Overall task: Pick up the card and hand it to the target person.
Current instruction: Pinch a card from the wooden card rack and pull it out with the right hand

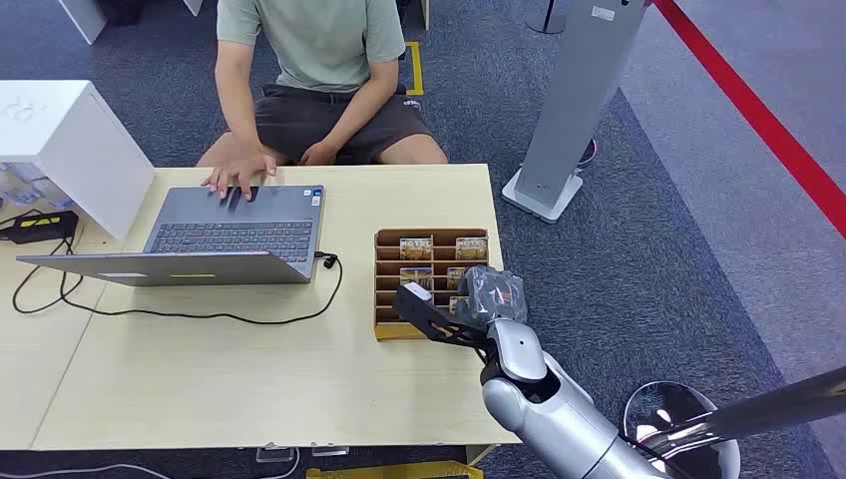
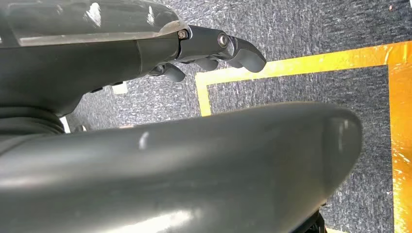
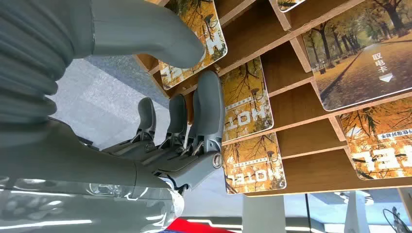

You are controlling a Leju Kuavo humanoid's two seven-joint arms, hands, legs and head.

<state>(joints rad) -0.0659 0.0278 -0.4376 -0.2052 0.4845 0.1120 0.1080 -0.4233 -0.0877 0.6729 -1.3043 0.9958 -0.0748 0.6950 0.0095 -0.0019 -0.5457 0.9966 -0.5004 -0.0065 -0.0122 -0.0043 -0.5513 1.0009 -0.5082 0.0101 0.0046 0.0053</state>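
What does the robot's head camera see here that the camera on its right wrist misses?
Head view alone: the seated person, the laptop under one of their hands, and the table. Right wrist view alone: the cards' autumn-tree print and HOTEL lettering up close. Both share the right hand, fingers apart, at the wooden card rack.

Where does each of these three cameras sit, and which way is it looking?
Head view: high on the robot, looking forward and down at the table, laptop, seated person and card rack; the right hand reaches over the rack.
Left wrist view: behind the left hand, looking down at grey carpet and yellow floor tape; a dark body part lies in front.
Right wrist view: behind the right hand, close to the rack and its cards.
Head and right wrist views share rack, cards and right hand.
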